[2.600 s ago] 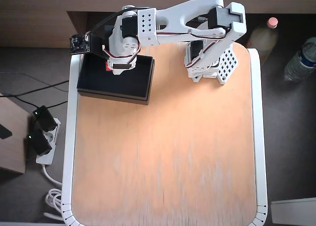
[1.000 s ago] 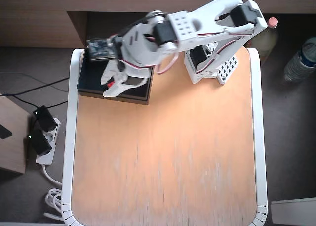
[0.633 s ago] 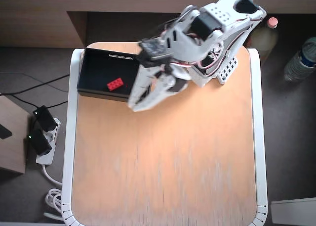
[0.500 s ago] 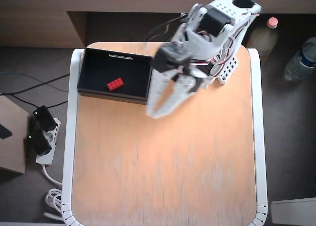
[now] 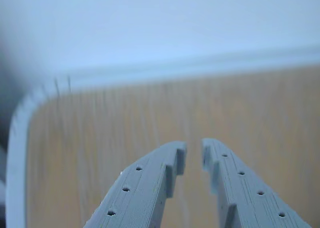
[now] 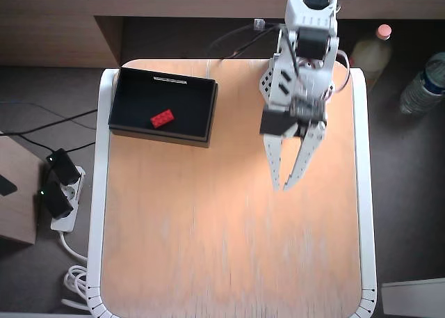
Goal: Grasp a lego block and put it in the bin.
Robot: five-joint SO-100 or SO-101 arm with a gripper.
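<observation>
1. Lego block (image 6: 163, 118): small red brick, lying loose on the dark floor of the bin (image 6: 124, 130) in the upper left of the overhead view. It held this same spot half a second ago, so the drop looks finished, not in progress.

2. Bin: shallow black box on the upper-left corner of the bench (image 6: 208, 248), thin white strip on its far rim. Nothing else is visible inside it.

3. End effector (image 6: 284, 186): has swung away from over the bin to the upper right of centre in the overhead view, now well apart from the box and pointing toward the bottom of the frame. Its fingers stand a little apart at the tips with nothing between them.

4. Meaning for the task: with the brick in the bin and the arm clear of it, the job appears complete. What remains is probably only the arm's return to rest.

5. Wrist view only: the close gap between the two pale finger tips of the end effector (image 5: 193, 157), confirmed empty, over bare blurred wood and the white bench edge.

6. Overhead view only: block, bin, arm base, floor cables, power strip (image 6: 61, 193) at left, two bottles at upper right. The wrist view shows neither brick nor box.
</observation>
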